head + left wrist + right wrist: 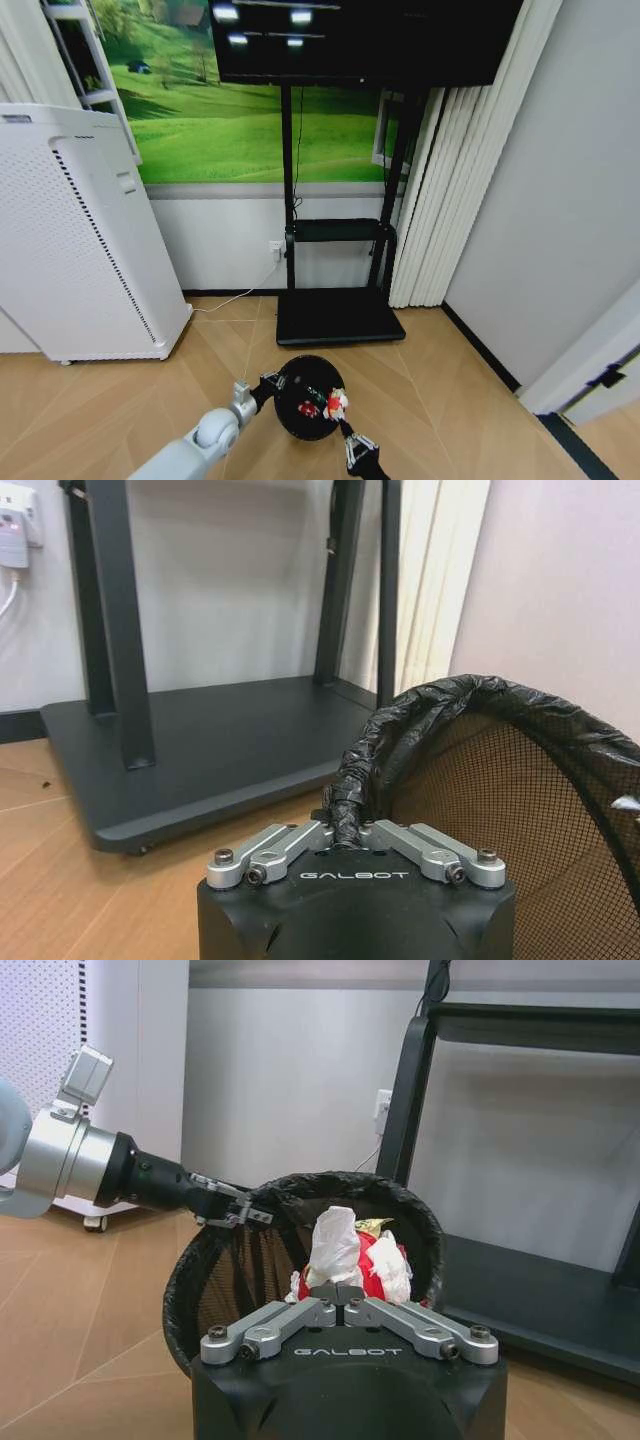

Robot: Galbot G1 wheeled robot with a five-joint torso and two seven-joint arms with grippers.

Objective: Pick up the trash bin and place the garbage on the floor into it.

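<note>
Only writing I can read from my seat is "GALBOT" in white on both gripper housings, in each wrist view. There's a white wall plug point(12, 535) with a small red light, no text I can make out.

The trash bin point(305, 398) sits at about 6 o'clock in the head view, on the wood floor point(450, 390) just in front of the black TV stand base point(338, 315). It's a black mesh basket with a crinkled black liner bag rolled over the rim, and it's tipped so its mouth faces the right wrist camera.

Left gripper point(268, 384) is at the bin's 9 o'clock, jaws pinched closed on the bagged rim; the left wrist view shows the fingers meeting right on that rolled edge.

Right gripper point(338, 1292) is at the bin's 4 o'clock in the head view, jaws closed tight on 1 piece of the garbage point(348, 1255), a crumpled red-and-white wad, held right at the bin's mouth. In the head view I can see a bit of green and red point(312, 398) inside the bin as well, too small to say more.

White perforated cabinet point(80, 240) is off at 10 o'clock.
</note>
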